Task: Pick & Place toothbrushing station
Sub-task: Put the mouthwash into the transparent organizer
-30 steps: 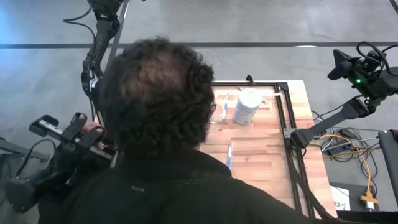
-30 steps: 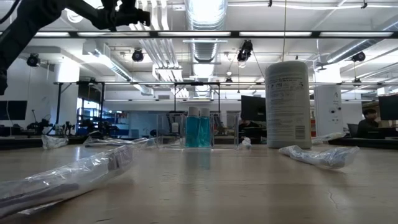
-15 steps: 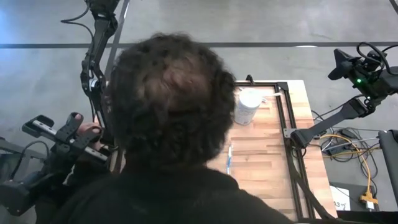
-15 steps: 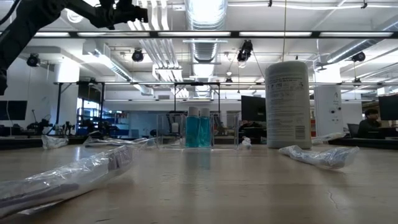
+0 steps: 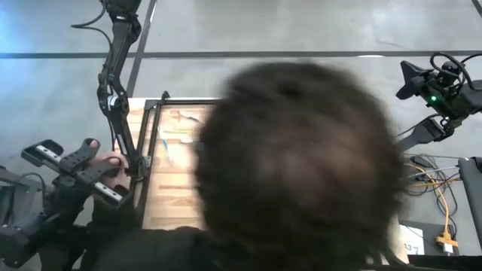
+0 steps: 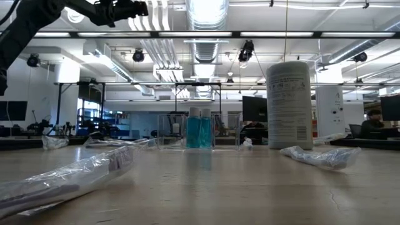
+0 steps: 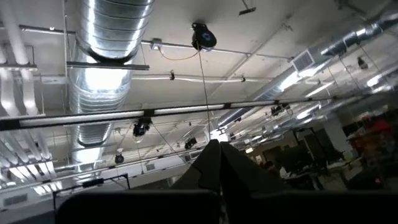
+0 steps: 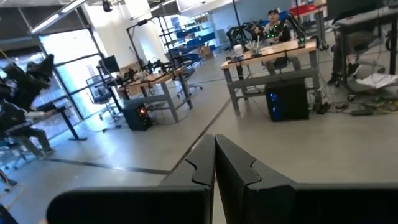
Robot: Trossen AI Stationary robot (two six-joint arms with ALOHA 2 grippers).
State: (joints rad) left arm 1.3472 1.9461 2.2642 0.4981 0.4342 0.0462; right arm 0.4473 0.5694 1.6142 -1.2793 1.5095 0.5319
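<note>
In the low view two teal white-capped tubes (image 6: 200, 131) stand in a clear holder (image 6: 169, 132) at the far middle of the table. The tall white cup (image 6: 289, 105) stands upright to their right. Toothbrushes in clear wrappers lie flat, one near left (image 6: 69, 178) and one right (image 6: 322, 156). My left gripper (image 7: 214, 145) is shut and holds nothing. It points up at the ceiling, high over the table's left side (image 6: 140, 7). My right gripper (image 8: 214, 139) is also shut on nothing and hangs level beyond the table's right edge (image 5: 407, 81).
A person's head (image 5: 301, 165) hides most of the table in the high view. Only the left strip of the wooden top (image 5: 162, 199) shows, with a thin blue toothbrush (image 5: 161, 140) on it. A hand (image 5: 113, 160) grips a handle at the left. Cables (image 5: 433, 184) lie off to the right.
The person's head has moved across the high view toward the table's right edge. It now hides the cup and the right half and has uncovered the left strip. My left gripper has tilted up a little, staying high over the left side.
</note>
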